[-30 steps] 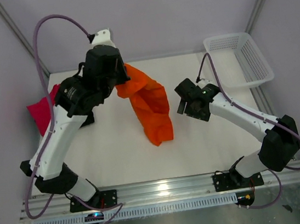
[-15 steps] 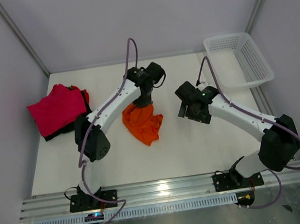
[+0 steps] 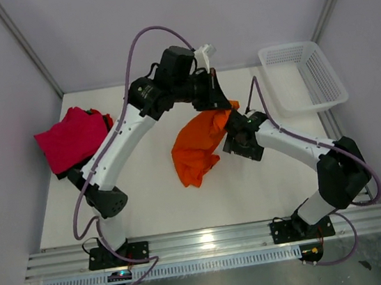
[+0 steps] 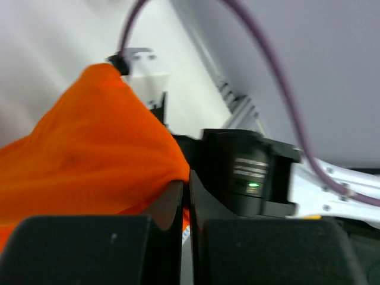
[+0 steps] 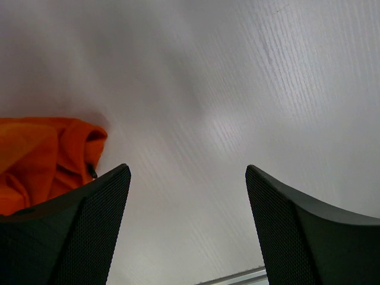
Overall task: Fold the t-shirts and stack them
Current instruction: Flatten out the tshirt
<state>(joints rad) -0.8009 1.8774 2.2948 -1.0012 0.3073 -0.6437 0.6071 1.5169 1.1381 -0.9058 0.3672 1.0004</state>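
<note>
My left gripper is shut on an upper corner of the orange t-shirt and holds it above the table's middle. The shirt hangs bunched, its low end on the white table. In the left wrist view the jaws pinch orange cloth. My right gripper is open and empty, right beside the shirt's right edge. Its wrist view shows the spread fingers over bare table, orange cloth at the left. The magenta t-shirt lies crumpled at the left on the black t-shirt, which is mostly hidden.
A white plastic mesh basket stands at the back right corner. Metal frame posts rise at both back corners. The right arm's wrist is close in front of my left gripper.
My left gripper has lifted the orange shirt from a low heap and carried its corner up and to the right. The right gripper has moved slightly down.
</note>
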